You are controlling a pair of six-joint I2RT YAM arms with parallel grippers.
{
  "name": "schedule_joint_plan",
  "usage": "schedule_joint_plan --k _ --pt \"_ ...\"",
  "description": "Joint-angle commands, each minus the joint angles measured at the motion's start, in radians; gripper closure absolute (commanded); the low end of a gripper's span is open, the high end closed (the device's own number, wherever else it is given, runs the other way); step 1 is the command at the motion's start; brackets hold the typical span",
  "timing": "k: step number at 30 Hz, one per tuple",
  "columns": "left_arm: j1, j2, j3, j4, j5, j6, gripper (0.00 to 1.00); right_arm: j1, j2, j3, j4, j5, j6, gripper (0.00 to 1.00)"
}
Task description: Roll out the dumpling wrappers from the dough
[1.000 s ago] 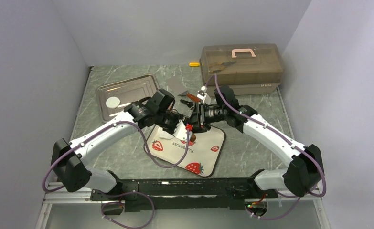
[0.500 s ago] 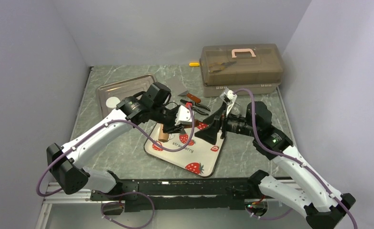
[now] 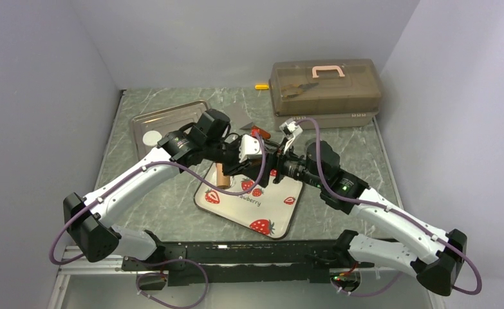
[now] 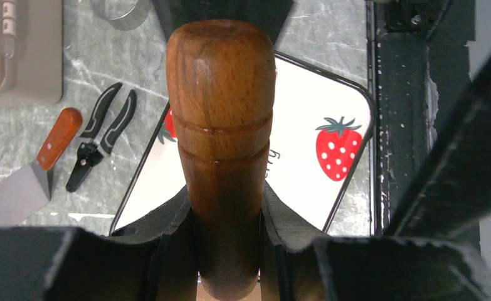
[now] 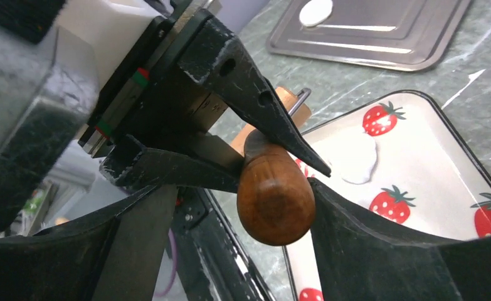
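Pale lilac walls [image 3: 43,77], grey marbled tabletop [image 3: 236,100]

My right hand [image 3: 273,162] let go, swung out right, and has come back with fingers spread either side of the wooden roller's [image 5: 274,200] knob. My left hand [image 3: 245,156] has lifted the roller a little higher over the strawberry plate.
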Motion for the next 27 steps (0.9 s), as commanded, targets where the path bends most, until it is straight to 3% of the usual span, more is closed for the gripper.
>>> schedule_joint_plan --k 1,6,11,19,27 --pt "-0.002 -0.027 0.035 0.05 0.016 -0.031 1.0 -0.002 -0.007 -0.042 0.19 0.162 0.094 0.27" --pt "-0.003 -0.029 0.027 0.058 0.009 -0.034 1.0 -0.026 -0.057 -0.035 0.15 0.218 0.115 0.37" --pt "-0.003 -0.024 0.023 0.095 -0.03 -0.083 1.0 -0.059 -0.091 -0.012 0.054 0.274 0.201 0.33" --pt "-0.004 -0.021 0.026 0.136 -0.098 -0.164 1.0 -0.041 -0.028 -0.003 0.172 0.419 0.339 0.29" --pt "-0.004 0.012 0.073 0.193 -0.197 -0.254 1.0 -0.017 0.096 0.04 0.193 0.407 0.382 0.31"
